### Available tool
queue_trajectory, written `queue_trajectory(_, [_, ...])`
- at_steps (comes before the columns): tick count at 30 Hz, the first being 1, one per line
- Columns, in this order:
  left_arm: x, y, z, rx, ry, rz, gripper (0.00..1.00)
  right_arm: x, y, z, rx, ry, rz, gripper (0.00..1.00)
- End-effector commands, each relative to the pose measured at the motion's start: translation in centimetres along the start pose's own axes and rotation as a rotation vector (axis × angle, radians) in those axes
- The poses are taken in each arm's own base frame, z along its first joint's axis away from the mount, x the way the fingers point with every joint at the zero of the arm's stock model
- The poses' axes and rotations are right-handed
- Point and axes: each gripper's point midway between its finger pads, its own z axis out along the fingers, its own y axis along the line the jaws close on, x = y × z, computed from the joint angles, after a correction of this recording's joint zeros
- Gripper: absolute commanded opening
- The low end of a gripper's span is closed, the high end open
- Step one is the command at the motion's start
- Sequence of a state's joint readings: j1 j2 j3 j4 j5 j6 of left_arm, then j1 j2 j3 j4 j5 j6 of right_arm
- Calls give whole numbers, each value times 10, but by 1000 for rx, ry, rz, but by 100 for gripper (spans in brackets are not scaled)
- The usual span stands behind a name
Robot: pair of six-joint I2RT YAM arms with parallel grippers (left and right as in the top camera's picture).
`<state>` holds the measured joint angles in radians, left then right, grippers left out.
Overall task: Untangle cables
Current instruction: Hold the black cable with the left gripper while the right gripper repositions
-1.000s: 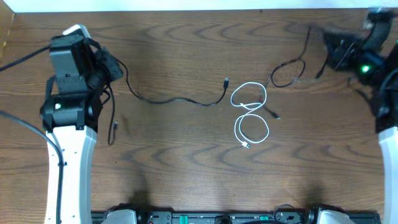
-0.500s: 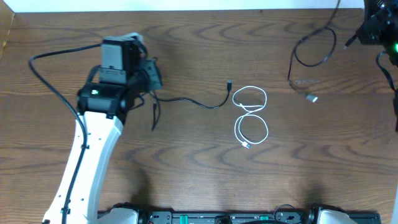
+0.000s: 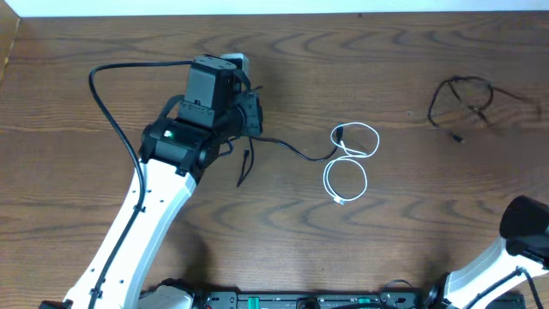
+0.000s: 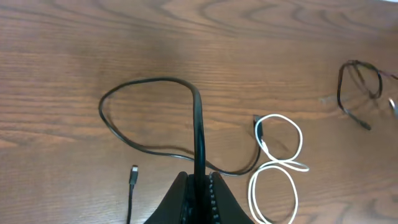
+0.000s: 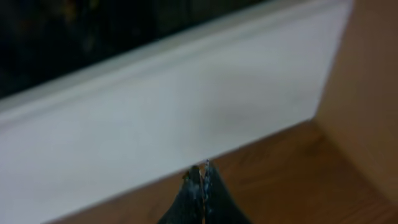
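Note:
My left gripper (image 3: 256, 117) (image 4: 200, 178) is shut on a thin black cable (image 3: 292, 151) (image 4: 146, 81) left of the table's middle. That cable loops ahead of the fingers, and one plug (image 4: 257, 121) rests on the upper loop of the white cable (image 3: 346, 158) (image 4: 301, 142). Its other plug (image 4: 134, 171) lies loose to the left. The white cable lies in a figure-eight on the table. A second thin black cable (image 3: 446, 83) (image 4: 340, 93) lies bunched at the far right, apart from the others. My right gripper (image 5: 203, 168) is shut on nothing and faces a white wall.
The right arm's body (image 3: 525, 225) shows at the lower right corner of the overhead view. A thick black robot cable (image 3: 107, 94) arcs left of the left arm. A white edge (image 3: 274, 7) runs along the table's far side.
My left arm has swung right, dragging the black cable toward the white one. The right arm left the far right corner, and the second black cable it carried now lies on the table.

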<state>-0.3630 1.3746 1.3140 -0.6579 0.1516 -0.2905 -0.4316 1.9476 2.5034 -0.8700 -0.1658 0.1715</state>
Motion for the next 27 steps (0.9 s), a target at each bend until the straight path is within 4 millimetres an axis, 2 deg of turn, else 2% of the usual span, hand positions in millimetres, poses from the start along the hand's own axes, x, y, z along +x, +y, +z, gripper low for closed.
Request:
queue_trajectory(1, [1,-8,1,12,2,24,8,30,-34,43,72,76,30,1])
queue_trajectory(2, [2,-9,1,14,3,26,8,40,-37,49,77,104,35,1])
queue_trajectory(3, [2,-10,1,16,5,29,8,63,-41,62,83,175,43,1])
queue_trajectory(4, [3,-12,1,19,6,32,8,73,-43,66,86,206,45,1])
queue_trajectory(5, [3,-12,1,20,6,34,8,95,-45,73,90,277,48,3])
queue_trajectory(6, [3,-13,1,22,5,35,8,108,-47,76,96,322,55,8])
queue_trajectory(7, [3,-13,1,22,5,35,8,139,-49,80,108,427,69,20])
queue_trajectory(8, [3,-13,1,22,5,35,8,161,-52,81,119,504,80,31])
queue_trajectory(9, [3,-13,1,22,5,36,8,180,-54,81,129,570,91,38])
queue_trajectory(11, [3,-13,1,22,5,35,8,206,-53,81,126,662,106,43])
queue_trajectory(14, [3,-13,1,23,4,35,8,255,-44,85,47,829,17,43])
queue_trajectory(15, [3,-13,1,23,4,35,8,266,-43,86,35,863,-10,44])
queue_trajectory(16, [3,-13,1,23,3,35,8,289,-39,87,-1,937,-71,45])
queue_trajectory(19, [3,-13,1,23,3,35,8,330,-35,89,-57,1067,-147,43])
queue_trajectory(21, [3,-13,1,23,3,35,8,358,-33,90,-96,1148,-193,40])
queue_trajectory(22, [3,-13,1,23,3,36,9,369,-33,90,-113,1180,-210,36])
queue_trajectory(23, [3,-13,1,23,3,35,8,386,-36,92,-119,1225,-231,31])
queue_trajectory(27, [3,-13,1,23,4,36,8,423,-54,101,-36,1309,-302,31])
